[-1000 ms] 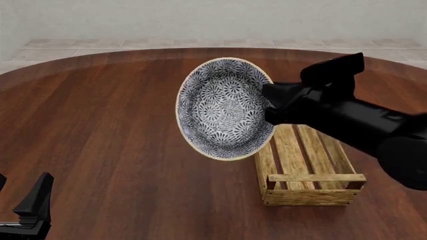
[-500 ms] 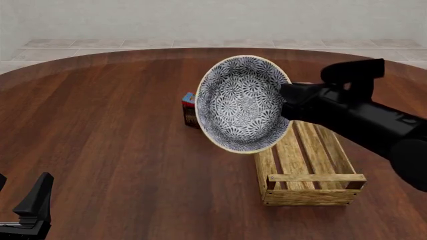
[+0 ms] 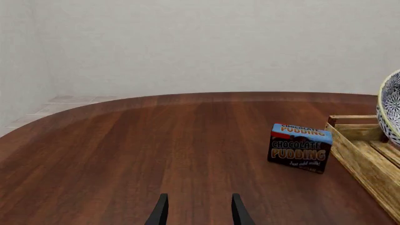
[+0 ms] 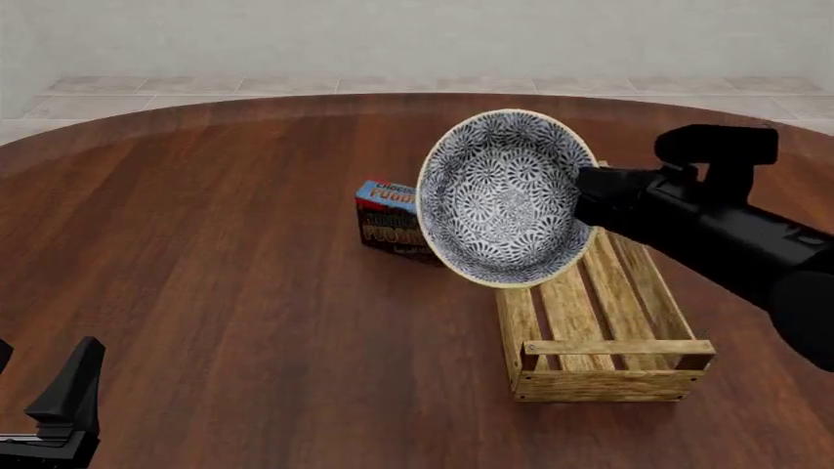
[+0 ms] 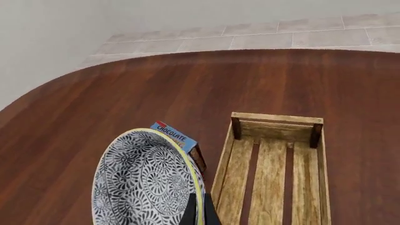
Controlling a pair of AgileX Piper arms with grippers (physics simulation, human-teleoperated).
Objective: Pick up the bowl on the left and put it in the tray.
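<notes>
The blue-and-white patterned bowl (image 4: 506,198) hangs in the air, tipped on edge with its inside facing the camera, over the far left part of the wooden slat tray (image 4: 603,344). My right gripper (image 4: 581,198) is shut on the bowl's rim. In the right wrist view the bowl (image 5: 145,183) sits between the right gripper's fingers (image 5: 198,215), beside the tray (image 5: 275,164). My left gripper (image 4: 59,410) rests low at the near left, open and holding nothing; its fingers (image 3: 161,211) show in the left wrist view, where the bowl's edge (image 3: 390,110) and tray (image 3: 366,154) appear.
A chocolate pudding box (image 4: 386,221) stands on the round wooden table (image 4: 222,274) just left of the tray, partly behind the bowl. It also shows as the pudding box (image 3: 299,147) and the pudding box (image 5: 178,138). A tiled floor lies beyond the table's far edge.
The right arm has carried the bowl rightward, from left of the tray to over its far left end, uncovering the pudding box. The left arm has not moved.
</notes>
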